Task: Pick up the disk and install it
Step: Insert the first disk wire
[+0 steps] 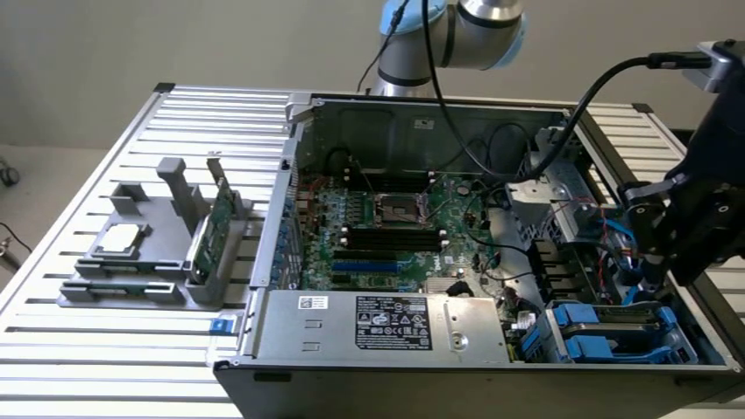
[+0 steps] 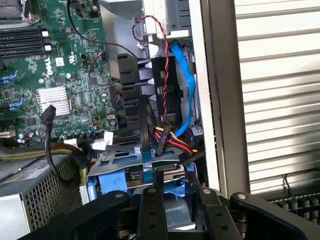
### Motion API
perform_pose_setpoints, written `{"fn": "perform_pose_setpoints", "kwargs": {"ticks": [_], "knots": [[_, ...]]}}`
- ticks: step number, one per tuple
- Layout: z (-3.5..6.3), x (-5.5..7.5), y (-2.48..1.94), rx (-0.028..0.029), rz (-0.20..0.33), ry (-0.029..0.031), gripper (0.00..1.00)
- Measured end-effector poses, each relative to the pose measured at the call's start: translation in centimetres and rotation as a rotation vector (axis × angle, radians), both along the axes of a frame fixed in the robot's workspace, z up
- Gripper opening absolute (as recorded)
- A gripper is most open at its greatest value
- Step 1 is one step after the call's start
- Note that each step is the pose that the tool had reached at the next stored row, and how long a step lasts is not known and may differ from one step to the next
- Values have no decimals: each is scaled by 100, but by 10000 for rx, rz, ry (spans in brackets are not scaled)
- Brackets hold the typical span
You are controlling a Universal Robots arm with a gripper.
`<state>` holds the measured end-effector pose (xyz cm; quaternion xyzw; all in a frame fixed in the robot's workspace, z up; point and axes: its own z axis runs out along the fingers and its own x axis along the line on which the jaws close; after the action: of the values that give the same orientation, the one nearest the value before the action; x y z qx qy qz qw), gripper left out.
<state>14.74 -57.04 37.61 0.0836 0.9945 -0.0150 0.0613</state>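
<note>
The disk, silver-grey in a blue plastic carrier, lies low in the drive bay at the corner of the open computer case, its connector end facing the camera in the wrist view. My gripper has its black fingers part shut, clear of the carrier. In the exterior view the disk sits at the case's near corner on the exterior view's right. The gripper hangs above and behind it.
Red, black and blue cables hang right behind the bay, beside the case wall. The motherboard and power supply occupy the case. On the slatted table, a grey fixture holds a green card and a small chip.
</note>
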Motion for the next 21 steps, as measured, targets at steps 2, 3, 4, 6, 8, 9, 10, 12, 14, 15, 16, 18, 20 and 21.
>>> {"fn": "perform_pose_setpoints", "kwargs": {"ticks": [2, 3, 4, 6, 8, 9, 10, 12, 14, 15, 16, 18, 20, 21], "knots": [[-3, -1, 0, 38, -179, -21, 31], [-5, -1, 0, 57, -267, -33, 31], [-6, -1, 0, 78, -359, -47, 31], [-7, -1, 0, 112, -515, -84, 31], [-7, -1, -1, 135, -648, -136, 31], [-8, -1, -1, 145, -711, -160, 31], [-9, 0, -1, 154, -772, -180, 31], [-11, 0, 0, 170, -904, -212, 31], [-17, 0, 2, 183, -1022, -229, 31], [-21, 0, 4, 189, -1066, -237, 31], [-27, -1, 8, 193, -1105, -243, 31], [-47, 0, 29, 198, -1148, -251, 31], [-67, 0, 63, 201, -1166, -257, 31], [-76, 0, 80, 200, -1173, -261, 31]]}}
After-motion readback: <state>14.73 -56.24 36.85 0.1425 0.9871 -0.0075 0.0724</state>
